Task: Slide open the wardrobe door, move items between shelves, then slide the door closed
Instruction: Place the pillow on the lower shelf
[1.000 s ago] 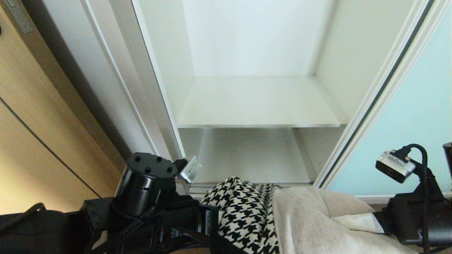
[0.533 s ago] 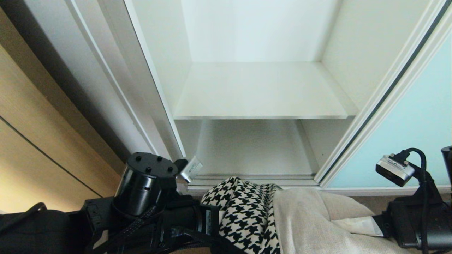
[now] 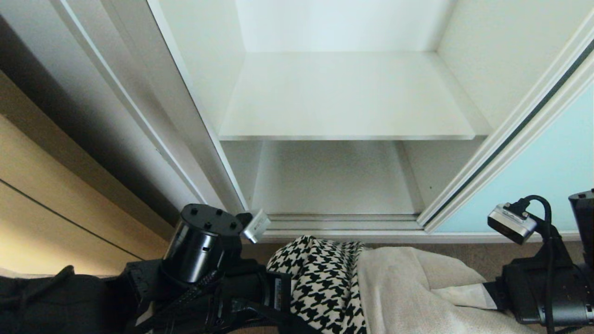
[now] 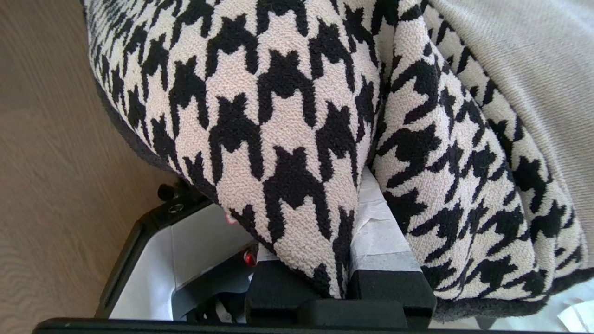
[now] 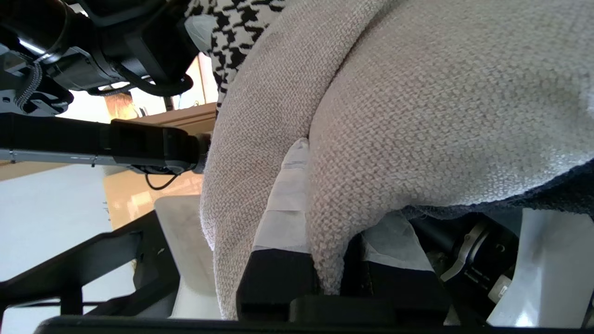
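Tilting view downward vs. moment ago: shelves (image 3: 345, 99) sit higher in frame, door (image 3: 547, 185) open at right. Cushion (image 3: 325, 283) held outside wardrobe, above floor; left gripper (image 4: 345, 232) & right gripper (image 5: 332, 222) both pinched on fabric. Placement pending.

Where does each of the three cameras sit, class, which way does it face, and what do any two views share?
Head view: high on the robot, looking down into the open wardrobe at the upper shelf; both arms show, holding the cushion.
Left wrist view: behind the left gripper, facing the houndstooth half pinched in its fingers.
Right wrist view: behind the right gripper, facing the cream half; the left arm shows beyond.
Shared: the cushion, in all three.
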Motion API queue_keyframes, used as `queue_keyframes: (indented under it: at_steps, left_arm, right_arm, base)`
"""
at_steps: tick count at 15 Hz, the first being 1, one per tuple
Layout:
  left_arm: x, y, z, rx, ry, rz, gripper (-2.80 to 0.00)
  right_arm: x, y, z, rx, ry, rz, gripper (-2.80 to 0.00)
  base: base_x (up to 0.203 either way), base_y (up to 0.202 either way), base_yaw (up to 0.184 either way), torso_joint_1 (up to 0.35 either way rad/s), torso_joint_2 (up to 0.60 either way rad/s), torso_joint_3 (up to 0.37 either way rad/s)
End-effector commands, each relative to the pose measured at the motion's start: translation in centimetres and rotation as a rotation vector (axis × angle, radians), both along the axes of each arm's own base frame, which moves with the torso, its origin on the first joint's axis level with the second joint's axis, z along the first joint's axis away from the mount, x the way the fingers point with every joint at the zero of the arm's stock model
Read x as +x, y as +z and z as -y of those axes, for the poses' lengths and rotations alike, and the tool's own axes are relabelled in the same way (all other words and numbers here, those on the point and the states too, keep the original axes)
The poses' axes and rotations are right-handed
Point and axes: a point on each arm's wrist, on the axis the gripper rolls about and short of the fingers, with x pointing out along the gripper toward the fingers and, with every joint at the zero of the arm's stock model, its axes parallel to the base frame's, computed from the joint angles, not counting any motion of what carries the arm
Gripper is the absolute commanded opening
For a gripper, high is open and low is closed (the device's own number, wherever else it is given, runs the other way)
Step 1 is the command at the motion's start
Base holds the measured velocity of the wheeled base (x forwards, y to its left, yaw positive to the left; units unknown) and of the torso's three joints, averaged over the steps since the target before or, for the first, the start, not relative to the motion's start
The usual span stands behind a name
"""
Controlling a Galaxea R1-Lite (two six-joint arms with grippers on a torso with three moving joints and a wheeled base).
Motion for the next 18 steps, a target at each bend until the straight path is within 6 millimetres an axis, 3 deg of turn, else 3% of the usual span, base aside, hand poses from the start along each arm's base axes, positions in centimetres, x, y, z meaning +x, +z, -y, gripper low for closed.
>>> queue_keyframes:
  at_steps: [1,9,18]
  left_arm:
    - [0.3,-0.3,0.3,0.0,0.003,-0.005,-2.8]
    - [1.4,-0.6,1.2,-0.018,0.014,0.019,-2.8]
    - [1.9,-0.8,1.5,-0.029,0.021,0.035,-2.8]
  right_arm:
    - [0.3,-0.1,-0.1,0.003,0.002,-0.004,-2.8]
    - [1.5,-0.5,-0.5,0.006,-0.001,0.006,-2.8]
    - [1.6,-0.4,-0.5,0.01,-0.002,0.013,-2.8]
  base:
    - [0.0,0.0,0.0,-0.001,0.0,-0.2]
    - [0.0,0.0,0.0,0.002,0.0,-0.197]
    - [0.0,0.0,0.0,0.002,0.0,-0.199]
